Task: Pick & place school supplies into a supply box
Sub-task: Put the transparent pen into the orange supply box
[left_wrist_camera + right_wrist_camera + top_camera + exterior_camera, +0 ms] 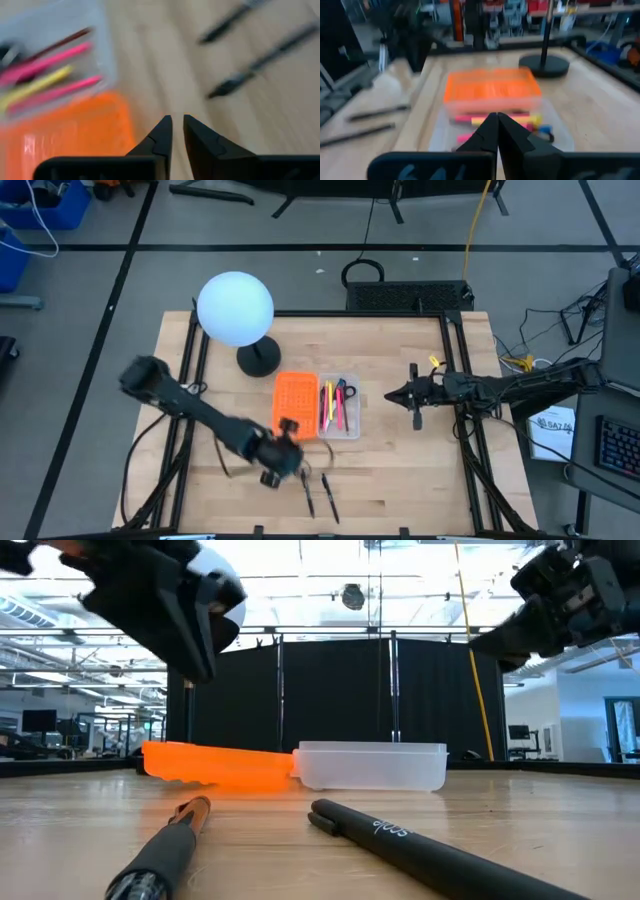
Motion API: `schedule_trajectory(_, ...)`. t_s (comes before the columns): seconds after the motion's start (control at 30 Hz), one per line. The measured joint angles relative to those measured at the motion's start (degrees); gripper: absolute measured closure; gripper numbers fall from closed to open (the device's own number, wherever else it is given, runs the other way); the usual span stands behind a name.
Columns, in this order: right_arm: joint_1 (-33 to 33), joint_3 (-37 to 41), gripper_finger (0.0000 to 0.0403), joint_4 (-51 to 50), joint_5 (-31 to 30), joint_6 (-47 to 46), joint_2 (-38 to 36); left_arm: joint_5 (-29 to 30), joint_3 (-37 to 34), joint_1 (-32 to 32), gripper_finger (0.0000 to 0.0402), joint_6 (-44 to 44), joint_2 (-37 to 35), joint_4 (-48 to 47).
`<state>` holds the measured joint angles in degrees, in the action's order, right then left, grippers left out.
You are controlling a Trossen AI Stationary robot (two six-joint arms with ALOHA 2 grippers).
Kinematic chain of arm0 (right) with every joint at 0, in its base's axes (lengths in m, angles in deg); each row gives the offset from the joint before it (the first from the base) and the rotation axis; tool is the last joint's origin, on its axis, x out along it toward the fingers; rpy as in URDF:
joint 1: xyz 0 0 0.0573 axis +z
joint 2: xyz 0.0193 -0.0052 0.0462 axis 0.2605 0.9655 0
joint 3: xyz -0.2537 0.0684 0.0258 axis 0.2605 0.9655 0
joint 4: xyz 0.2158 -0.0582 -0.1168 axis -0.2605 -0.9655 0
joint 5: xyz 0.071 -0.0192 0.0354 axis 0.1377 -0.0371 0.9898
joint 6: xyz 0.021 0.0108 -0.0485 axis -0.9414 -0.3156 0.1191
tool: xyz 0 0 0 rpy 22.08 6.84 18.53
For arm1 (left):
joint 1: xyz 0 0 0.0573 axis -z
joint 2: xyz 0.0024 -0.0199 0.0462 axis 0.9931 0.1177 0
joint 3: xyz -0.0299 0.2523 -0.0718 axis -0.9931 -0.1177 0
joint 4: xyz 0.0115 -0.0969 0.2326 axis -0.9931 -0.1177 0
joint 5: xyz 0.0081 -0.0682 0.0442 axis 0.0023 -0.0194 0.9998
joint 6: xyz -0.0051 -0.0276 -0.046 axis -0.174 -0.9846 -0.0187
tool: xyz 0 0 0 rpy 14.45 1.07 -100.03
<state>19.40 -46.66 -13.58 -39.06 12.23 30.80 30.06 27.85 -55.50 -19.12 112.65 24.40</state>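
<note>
The clear supply box (338, 410) stands mid-table and holds pink and yellow pens (45, 75). Against its left side lies an orange perforated piece (294, 404). Two black pens (308, 496) (329, 500) lie flat on the wood near the front edge; the low view shows them close up (160, 855) (430, 850). My left gripper (296, 468) hangs over the table just in front of the orange piece and short of the two pens. Its fingers (177, 125) stand a narrow gap apart with nothing between them. My right gripper (390, 395) is shut, raised to the right of the box and pointing at it (496, 120).
A white globe lamp (235, 308) on a black round base (258, 360) stands behind the orange piece. Black frame rails (455, 380) run along the table's left and right sides. Bare wood lies between the box and the right rail.
</note>
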Motion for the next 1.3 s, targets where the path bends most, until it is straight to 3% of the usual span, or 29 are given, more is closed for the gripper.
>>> schedule_trajectory(0.13, -0.04, 0.0, 0.0402, 4.01, 0.0, -0.56, -0.04, -3.38, 12.09, 4.18, 0.0321, 12.35, 10.34, -6.55)
schedule_trajectory(0.3, -0.04, 0.0, 0.0402, 4.56, 0.0, -2.17, 0.0, 0.37, 26.58, 7.49, 0.028, 15.26, 18.9, -12.46)
schedule_trajectory(0.43, -0.04, 0.0, 0.0403, 5.48, 0.0, -2.98, 0.0, 0.02, 33.05, 7.89, 0.0233, 20.31, 22.61, -13.76)
schedule_trajectory(0.53, -0.04, -0.02, 0.0403, 5.95, -0.02, -3.88, -0.02, -0.78, 35.03, 8.36, 0.0194, 26.02, 24.75, -16.83)
schedule_trajectory(0.7, -0.04, -0.02, 0.0403, 4.7, 0.0, -6.14, 0.07, -9.0, 35.15, 8.61, 0.0165, 32.57, 26.69, -19.42)
schedule_trajectory(1.03, -0.04, -0.02, 0.0403, 4.12, 0.0, -6.93, 0.11, -10.31, 35.13, 7.56, 0.0203, 35.0, 28.08, -14.49)
schedule_trajectory(1.3, -0.04, -0.07, 0.0403, 2.37, -0.09, -7.52, 0.61, -10.47, 35.06, 7.25, 0.0208, 37.26, 31.0, -13.93)
